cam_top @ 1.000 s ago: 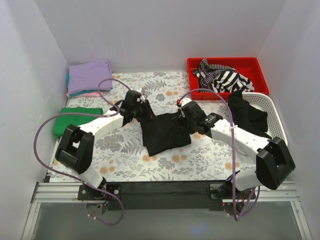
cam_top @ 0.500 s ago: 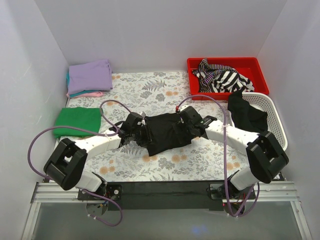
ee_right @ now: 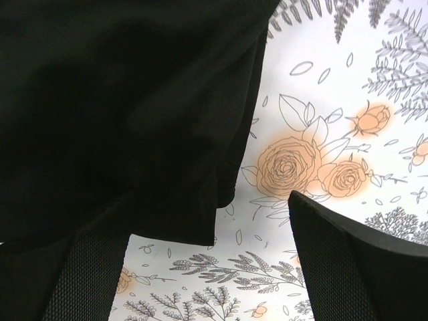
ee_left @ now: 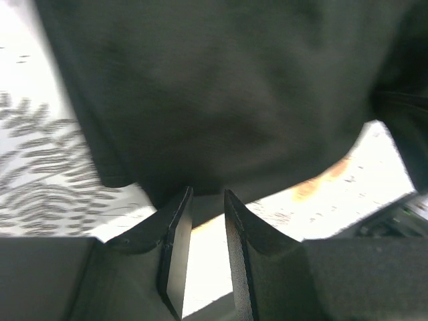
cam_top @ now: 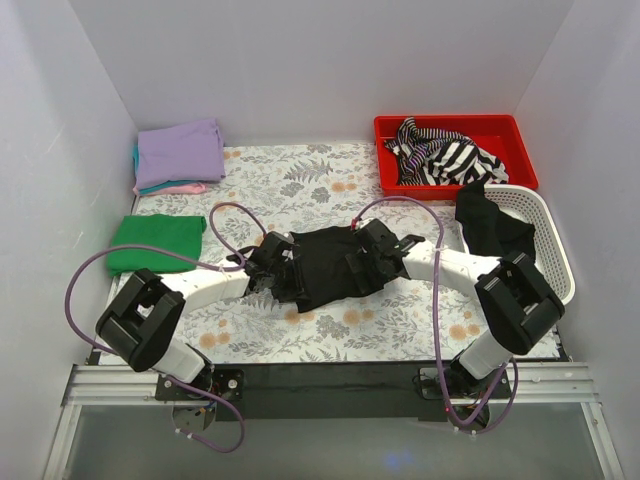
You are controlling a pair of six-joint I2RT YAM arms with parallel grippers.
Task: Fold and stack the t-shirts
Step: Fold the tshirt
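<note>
Black t-shirt (cam_top: 325, 265) sits dead centre of the floral table cover (cam_top: 300, 175), mostly flat and smooth, not yet a clean fold. At its 9 o'clock edge is my left gripper (ee_left: 206, 195). Its jaws stand only a narrow slit apart with the hem right at the tips, and I can't tell whether the cloth is actually pinched. At the shirt's 3 o'clock edge is my right gripper (ee_right: 200, 221), spread wide and holding nothing, with the fabric edge draped by one finger.

Here's my worry: if the left tips have only a sliver of hem, any pull could let it slip and undo the lay. That open right finger could catch the loose fold and drag the whole shirt askew. And even with creases this slight, the fold may come out lumpy.

Further out, the lavender t-shirt (cam_top: 180, 150) tops the stack at 10 o'clock and the green t-shirt (cam_top: 158, 240) lies at 9. The red bin (cam_top: 455, 128) is at 1 and the white basket (cam_top: 548, 215) at 3.

I can read no brand, label or writing anywhere.
</note>
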